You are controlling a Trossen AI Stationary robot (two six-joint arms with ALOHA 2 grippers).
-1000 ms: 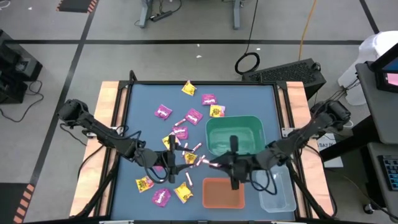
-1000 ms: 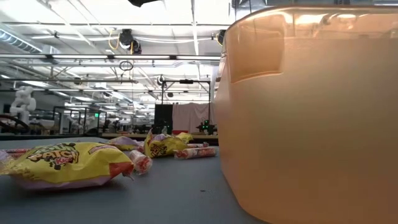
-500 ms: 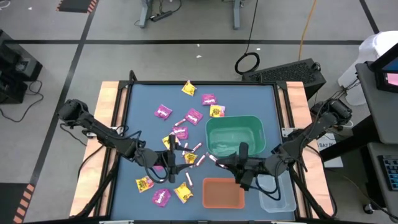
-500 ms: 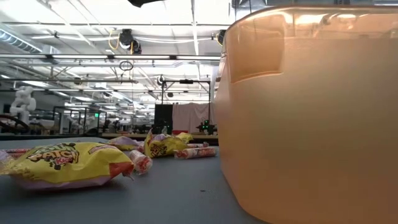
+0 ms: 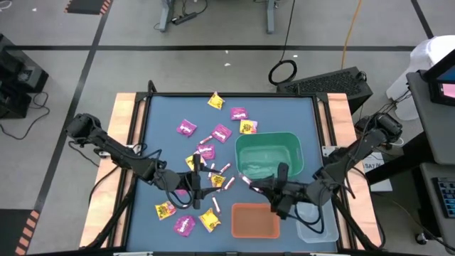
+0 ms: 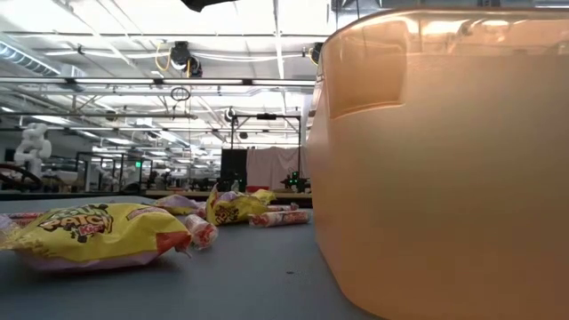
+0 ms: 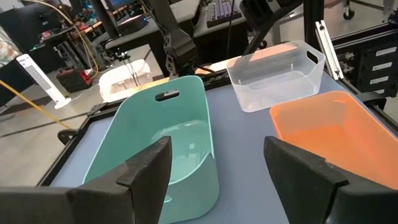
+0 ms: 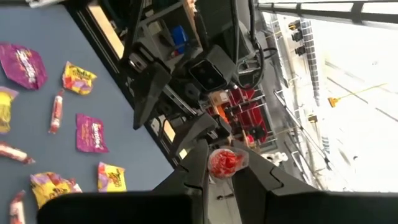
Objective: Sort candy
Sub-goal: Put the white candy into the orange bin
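Observation:
Candy lies scattered on the blue table point(image 5: 160, 142): magenta packets point(image 5: 186, 128), yellow packets point(image 5: 210, 220) and pink-white sticks point(image 5: 224, 168). My right gripper point(image 5: 248, 181) hangs between the green bin point(image 5: 269, 155) and the orange bin point(image 5: 255, 220), shut on one pink-white stick point(image 8: 225, 162). My left gripper point(image 5: 195, 181) hovers open among the candy in the table's middle; its wide-apart fingers point(image 7: 149, 165) frame the bins in the left wrist view. The low view shows a yellow packet point(image 6: 89, 233) lying flat beside the orange bin point(image 6: 444, 160). My right gripper pinches the pink-white stick point(image 8: 225, 162) between its two fingertips point(image 8: 198, 163). The fingers point toward the table's left. The stick point(image 5: 246, 180) is lifted clear of the table, over the gap between the green and orange bins.
A clear bin point(image 5: 316, 220) stands at the table's near right corner, right of the orange bin. Wooden rails point(image 5: 124, 142) edge the table on both sides. A black keyboard point(image 5: 327, 82) lies beyond the near right corner.
My right arm has drawn back slightly toward the table's right, keeping the held stick by the near edge of the green bin. The left arm and the candy on the table have kept still.

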